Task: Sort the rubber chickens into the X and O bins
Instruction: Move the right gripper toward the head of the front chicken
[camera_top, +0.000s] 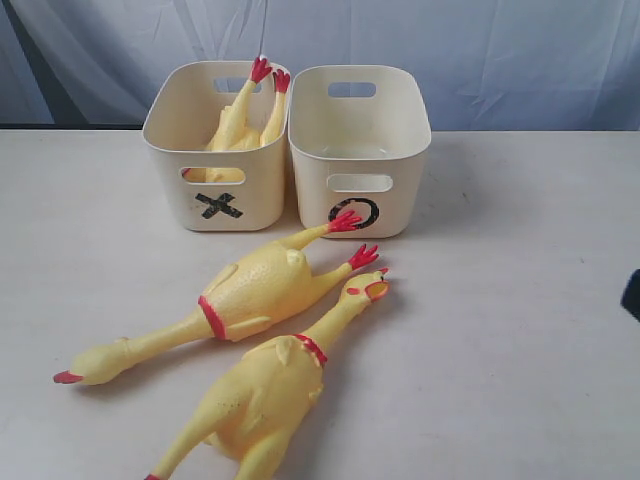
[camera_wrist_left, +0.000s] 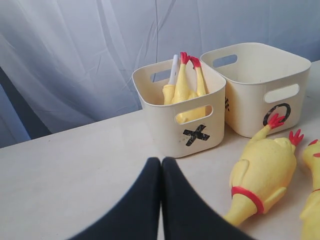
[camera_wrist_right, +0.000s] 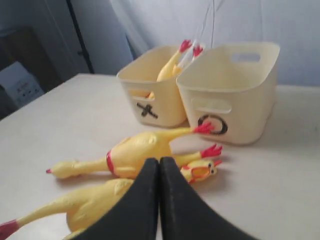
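Observation:
The X bin (camera_top: 215, 190) and the O bin (camera_top: 385, 210) stand side by side at the back of the table. One rubber chicken (camera_top: 240, 120) sits in the X bin, its red feet poking over the rim. Nothing shows inside the O bin. Two more chickens lie in front of the bins. One chicken (camera_top: 250, 290) has its feet against the O bin; the other (camera_top: 265, 395) points its head (camera_top: 365, 290) toward that bin. My left gripper (camera_wrist_left: 161, 161) is shut and empty, facing the X bin (camera_wrist_left: 170, 125). My right gripper (camera_wrist_right: 159, 161) is shut and empty, facing the two lying chickens (camera_wrist_right: 140, 150).
A pale curtain (camera_top: 450, 40) hangs behind the table (camera_top: 520, 350). A dark shape (camera_top: 632, 295) juts in at the right edge of the exterior view. In the right wrist view, a dark cabinet and a box (camera_wrist_right: 17, 82) stand beyond the table's far side.

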